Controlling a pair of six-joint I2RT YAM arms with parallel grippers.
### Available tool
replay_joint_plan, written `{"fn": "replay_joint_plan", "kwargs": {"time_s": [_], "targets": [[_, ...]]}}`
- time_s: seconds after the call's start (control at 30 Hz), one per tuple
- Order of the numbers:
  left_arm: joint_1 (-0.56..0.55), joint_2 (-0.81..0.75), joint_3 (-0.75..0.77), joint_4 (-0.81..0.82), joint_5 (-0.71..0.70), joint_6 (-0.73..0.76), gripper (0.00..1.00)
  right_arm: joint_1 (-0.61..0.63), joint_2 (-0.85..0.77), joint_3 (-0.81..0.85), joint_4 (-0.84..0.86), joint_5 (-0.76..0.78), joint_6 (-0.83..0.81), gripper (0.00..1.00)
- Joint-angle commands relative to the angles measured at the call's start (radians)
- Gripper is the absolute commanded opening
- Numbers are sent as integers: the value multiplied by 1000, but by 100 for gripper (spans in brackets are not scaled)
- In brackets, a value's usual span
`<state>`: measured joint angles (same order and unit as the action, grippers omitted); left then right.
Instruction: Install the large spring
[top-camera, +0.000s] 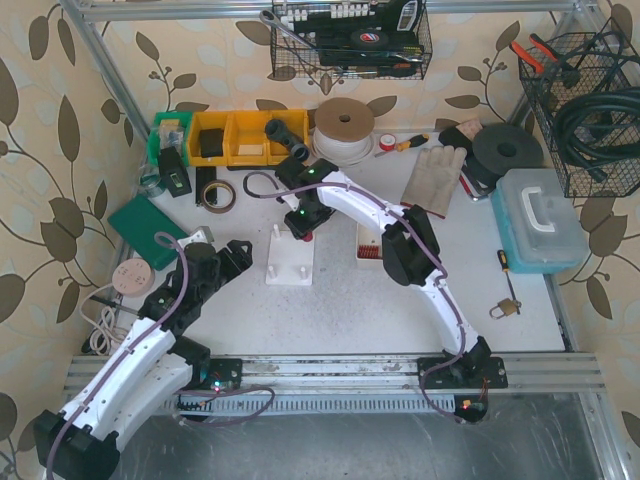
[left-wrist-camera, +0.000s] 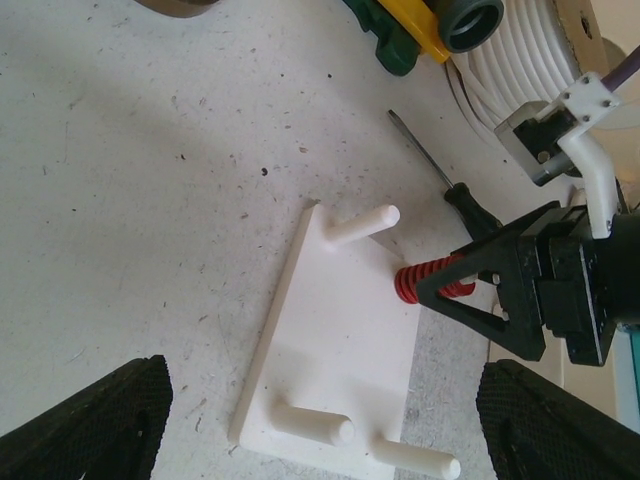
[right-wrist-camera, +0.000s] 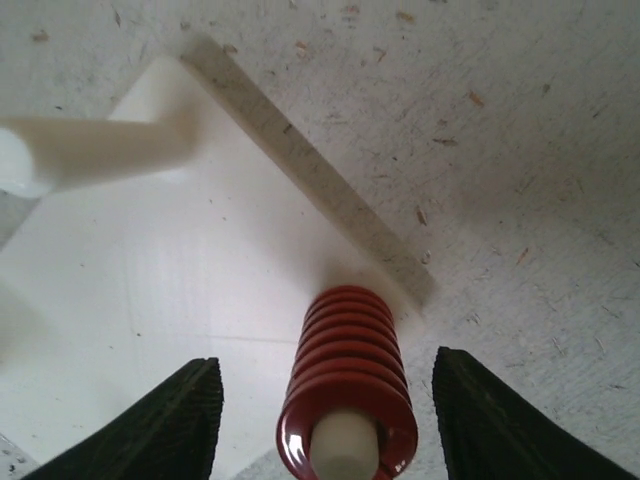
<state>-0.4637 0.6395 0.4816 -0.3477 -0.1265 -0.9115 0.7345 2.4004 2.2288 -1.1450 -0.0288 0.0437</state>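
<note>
The large red spring (right-wrist-camera: 348, 390) sits over a white peg (right-wrist-camera: 345, 447) at a corner of the white peg base (right-wrist-camera: 150, 280). My right gripper (right-wrist-camera: 330, 400) is open, one finger on each side of the spring with a gap to each. The left wrist view shows the spring (left-wrist-camera: 420, 280) standing on the base (left-wrist-camera: 340, 340) between the right gripper's black fingers (left-wrist-camera: 470, 285). My left gripper (left-wrist-camera: 325, 420) is open and empty, on the side of the base opposite the spring. From above, the left gripper is left of the base (top-camera: 290, 262), and the right gripper (top-camera: 303, 228), over its back right corner, hides the spring.
A small tray of red springs (top-camera: 367, 245) lies right of the base. A screwdriver (left-wrist-camera: 440, 170) lies beyond the base. A green pad (top-camera: 147, 228), a tape roll (top-camera: 216, 194), yellow bins (top-camera: 247, 137), gloves (top-camera: 432, 178), a blue case (top-camera: 540, 220) and a padlock (top-camera: 505, 306) ring the work area.
</note>
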Motion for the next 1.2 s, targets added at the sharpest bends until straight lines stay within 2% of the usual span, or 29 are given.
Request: {"fn": "replay_joint_plan", "kwargs": {"time_s": [0.0, 0.1, 0.23, 0.3, 0.4, 0.57, 0.63, 0.67, 0.73, 0.8, 0.9, 0.97, 1.07, 1.17], "targets": [[10, -4, -8, 42, 9, 29, 86, -7, -80, -30, 60, -46, 15, 59], [10, 2, -7, 50, 17, 35, 87, -22, -163, -97, 120, -36, 48, 63], [11, 11, -7, 60, 28, 37, 87, -32, -327, -202, 178, 11, 101, 64], [10, 16, -6, 64, 32, 39, 86, -32, -455, -314, 235, 71, 137, 63], [11, 23, -7, 72, 38, 40, 86, -33, -682, -578, 354, 194, 203, 62], [11, 65, 12, 71, 56, 51, 86, -174, -922, -815, 386, 202, 305, 62], [11, 83, 20, 71, 67, 52, 86, -267, -983, -891, 376, 140, 342, 62], [11, 90, 25, 69, 71, 53, 86, -310, -1013, -934, 387, 89, 355, 66], [11, 102, 32, 67, 80, 60, 85, -394, -1075, -1026, 439, 10, 376, 82], [11, 122, 39, 74, 100, 66, 86, -424, -1115, -1091, 483, -34, 376, 85], [11, 158, 44, 110, 148, 71, 85, -427, -1105, -1103, 472, -60, 355, 80], [10, 174, 48, 116, 163, 77, 85, -426, -1085, -1096, 450, -60, 361, 72], [10, 168, 18, 169, 158, 55, 85, -421, -1085, -1109, 447, -74, 396, 64], [10, 153, -5, 198, 136, 45, 85, -380, -1101, -1123, 450, -40, 426, 59]]}}
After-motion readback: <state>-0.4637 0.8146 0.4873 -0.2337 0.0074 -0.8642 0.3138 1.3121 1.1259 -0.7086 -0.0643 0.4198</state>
